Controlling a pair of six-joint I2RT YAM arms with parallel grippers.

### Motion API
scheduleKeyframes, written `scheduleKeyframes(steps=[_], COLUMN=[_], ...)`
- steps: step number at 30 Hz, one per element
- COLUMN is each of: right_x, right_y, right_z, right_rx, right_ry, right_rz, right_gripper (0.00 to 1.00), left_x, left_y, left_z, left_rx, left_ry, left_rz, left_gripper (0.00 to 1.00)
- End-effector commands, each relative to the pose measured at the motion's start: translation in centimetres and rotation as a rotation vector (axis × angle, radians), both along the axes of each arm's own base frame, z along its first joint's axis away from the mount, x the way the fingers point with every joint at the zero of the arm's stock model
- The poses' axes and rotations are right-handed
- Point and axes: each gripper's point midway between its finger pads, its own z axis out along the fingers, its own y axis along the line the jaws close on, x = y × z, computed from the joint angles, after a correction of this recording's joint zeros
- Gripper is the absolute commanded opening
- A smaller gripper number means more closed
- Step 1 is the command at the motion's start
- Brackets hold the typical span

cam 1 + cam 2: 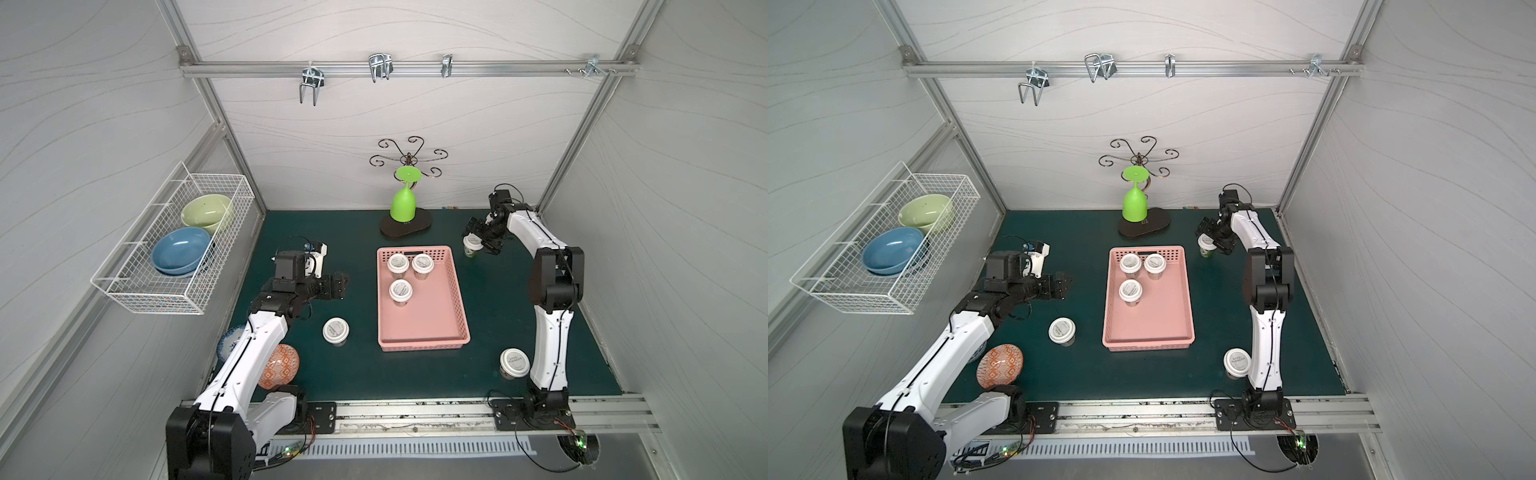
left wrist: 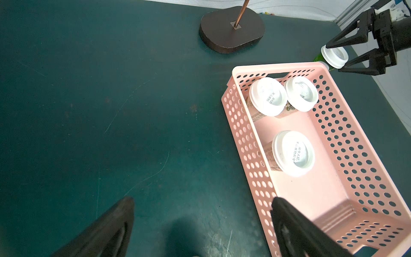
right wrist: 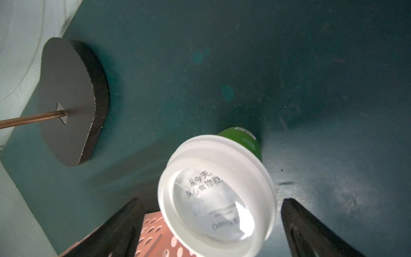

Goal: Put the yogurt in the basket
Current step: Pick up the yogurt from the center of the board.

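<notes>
A white wire basket (image 1: 137,291) hangs on the left wall and holds a green bowl (image 1: 205,212) and a blue bowl (image 1: 180,251), both tilted. At the back of the green mat (image 1: 332,374) stands a scrolled metal stand (image 1: 409,158) on a dark base (image 1: 415,227), with a green goblet (image 1: 402,208) hanging upside down from it. An orange patterned bowl (image 1: 999,365) lies tilted near the front left corner, with a blue-and-white bowl (image 1: 230,338) just beside it. Metal hooks (image 1: 380,66) hang from a rail (image 1: 498,70) on the back wall.

In both top views we look down from above the tabletop's (image 1: 332,374) front edge. Our wrist cameras hover close, and both catch the basket (image 2: 275,65).
</notes>
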Motion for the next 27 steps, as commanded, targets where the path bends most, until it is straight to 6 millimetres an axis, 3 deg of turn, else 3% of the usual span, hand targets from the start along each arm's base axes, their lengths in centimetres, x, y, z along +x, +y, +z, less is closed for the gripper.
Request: scheduleKeyframes(steps=[1, 9, 22, 27], right_x=[-0.2, -0.18, -0.7, -0.73], right_y=[-0.44, -0.24, -0.52, -0.51], right_z=[-0.63, -0.96, -1.26, -0.42], right_rx=[-0.01, -0.001, -0.014, -0.014], right_ry=[0.029, 0.033, 0.037, 0.018], right_rz=[-0.017, -0.006, 0.0, 0.013], right_gripper=[0.94, 0.83, 0.76, 0.72], left_x=[0.56, 0.48, 0.59, 0.75], left_y=[-0.07, -0.23, -0.34, -0.14], left_z=[0.92, 1.0, 0.98, 0.75], left_rx=[-0.015, -0.035, -0.035, -0.019], left_ry=[-0.031, -0.032, -0.04, -0.045], left_rz=[0.001, 0.004, 0.003, 0.009], left_gripper=[0.99, 0.99, 0.98, 0.98])
